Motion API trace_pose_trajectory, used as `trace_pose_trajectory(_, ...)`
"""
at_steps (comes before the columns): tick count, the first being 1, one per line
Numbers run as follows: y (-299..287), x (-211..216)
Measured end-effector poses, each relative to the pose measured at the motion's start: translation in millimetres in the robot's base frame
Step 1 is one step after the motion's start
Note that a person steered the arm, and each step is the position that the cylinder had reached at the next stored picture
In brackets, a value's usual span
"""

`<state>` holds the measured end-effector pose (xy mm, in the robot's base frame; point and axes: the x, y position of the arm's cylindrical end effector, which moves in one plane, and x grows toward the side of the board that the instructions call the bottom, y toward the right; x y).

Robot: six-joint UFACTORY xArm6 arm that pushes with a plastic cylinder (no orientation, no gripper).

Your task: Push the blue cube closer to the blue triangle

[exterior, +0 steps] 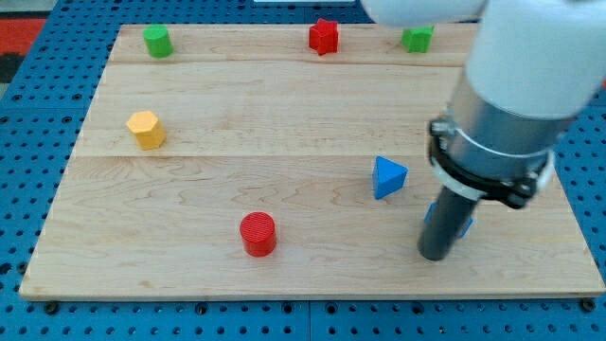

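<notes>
- Wooden board (284, 123) lay under my tip (434, 256); the arm ended in a plain rod with no jaws.
- Blue triangle (387, 177) sat near, up-left of the tip.
- Blue cube (463, 224) sat behind the rod, mostly hidden.

**Short open gap at lower right**

My tip (436, 254) sits at lower right, against the blue cube (462, 224). Between it and the blue triangle (387, 177) lies bare board (284, 114). The red cylinder (258, 234) stands well apart, lower centre.
</notes>
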<state>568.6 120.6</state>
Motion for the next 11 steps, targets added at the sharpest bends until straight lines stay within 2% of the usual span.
trace_pose_trajectory(2, -5.1, -33.0)
trace_pose_trajectory(3, -11.0, -2.0)
trace_pose_trajectory(4, 46.4, 34.9)
trace_pose_trajectory(6, 0.2, -34.2)
trace_pose_trajectory(9, 50.9, -44.4)
trace_pose_trajectory(10, 46.7, -49.7)
trace_pose_trajectory(11, 10.7, -55.5)
